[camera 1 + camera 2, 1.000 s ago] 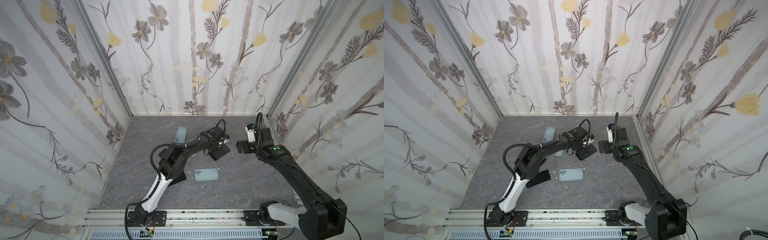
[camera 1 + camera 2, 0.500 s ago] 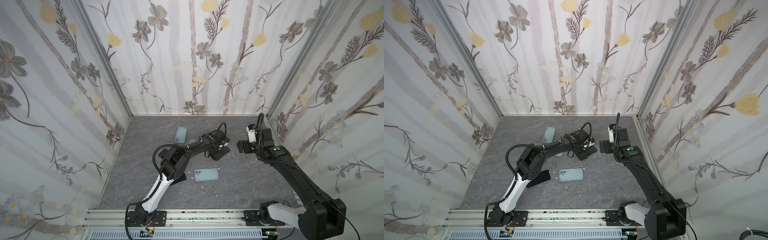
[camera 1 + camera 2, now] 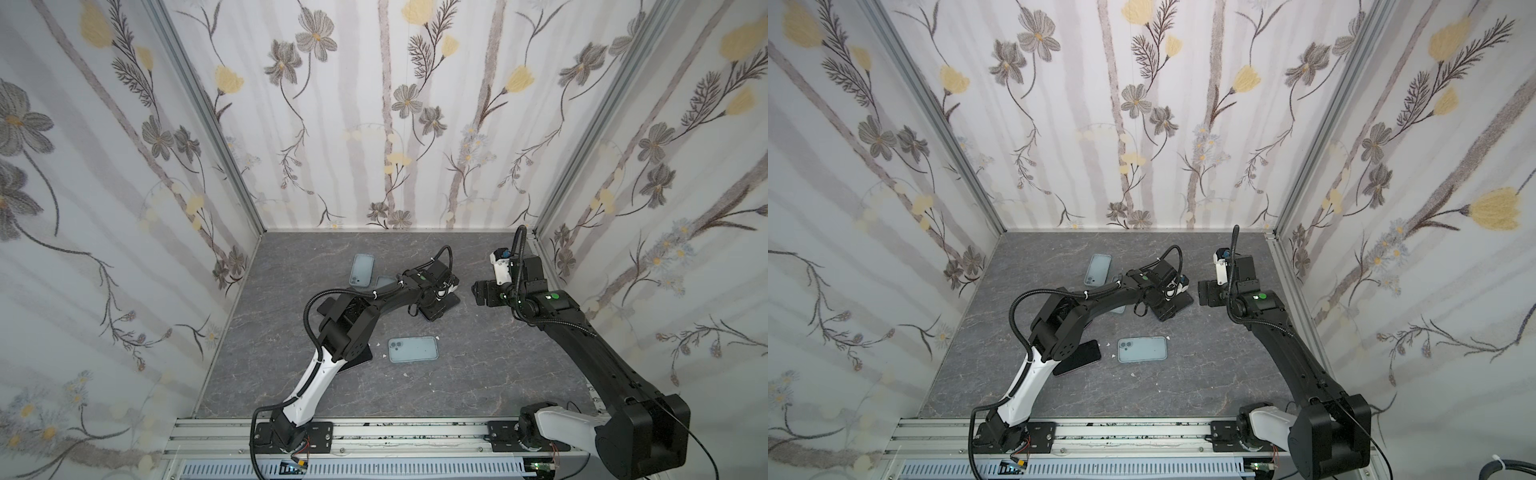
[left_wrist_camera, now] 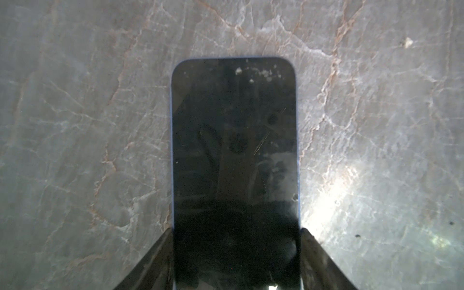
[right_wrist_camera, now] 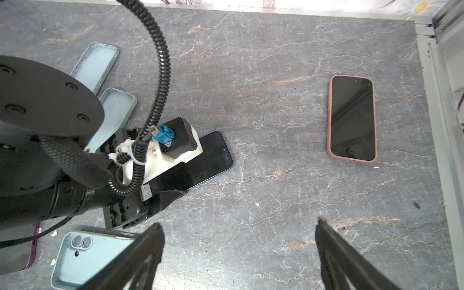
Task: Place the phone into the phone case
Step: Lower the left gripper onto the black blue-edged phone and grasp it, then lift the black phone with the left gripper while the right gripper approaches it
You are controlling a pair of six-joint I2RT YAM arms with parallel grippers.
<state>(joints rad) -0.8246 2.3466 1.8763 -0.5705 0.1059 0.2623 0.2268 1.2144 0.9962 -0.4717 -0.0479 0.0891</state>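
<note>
A dark phone (image 4: 234, 140) with a blue rim lies screen up on the grey marble table, right of middle in both top views (image 3: 448, 300) (image 3: 1177, 308). My left gripper (image 4: 236, 231) is shut on it, one finger against each long edge, low over the table (image 3: 435, 305). Three light blue phone cases (image 3: 361, 270) lie open side up. One is in front of the phone (image 3: 412, 349) (image 5: 82, 256). Two lie behind the left arm (image 5: 113, 113), one partly hidden. My right gripper (image 5: 238, 222) hangs open and empty above bare table, right of the phone (image 3: 478, 291).
A phone in a pink case (image 5: 351, 118) lies near the right wall. A dark phone (image 3: 1079, 357) lies partly under the left arm's elbow. Small white crumbs dot the table. Flowered walls close in three sides, and a metal rail (image 3: 415, 432) runs along the front.
My left gripper's fingers have drawn in onto the phone's long edges. The right gripper has narrowed slightly and its arm has barely moved.
</note>
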